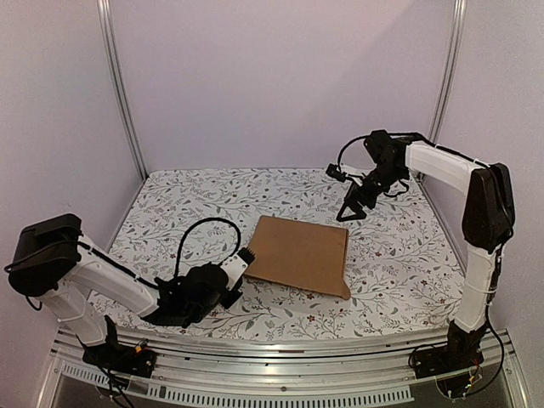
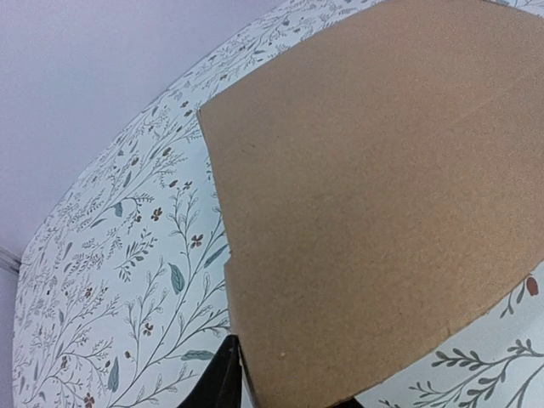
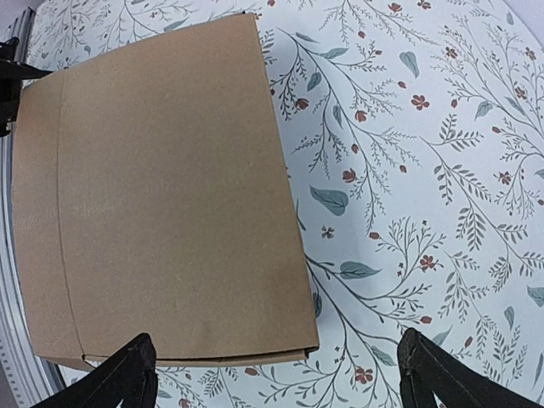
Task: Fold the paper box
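At the lower middle of the top view, the left pincer (image 1: 244, 258) touches the lower-left edge of the paper box (image 1: 299, 253); I cannot tell whether its jaws grip the cardboard. The box lies up and right of it, its left edge up off the counter (image 1: 170, 212), plain brown with one crease. The right pincer (image 1: 352, 207) hangs above its upper-right corner, jaws wide apart, less near.

Robot lab cell: plain white walls (image 1: 280, 76), aluminium frame posts (image 1: 121, 93), floral-covered bench (image 1: 170, 212).
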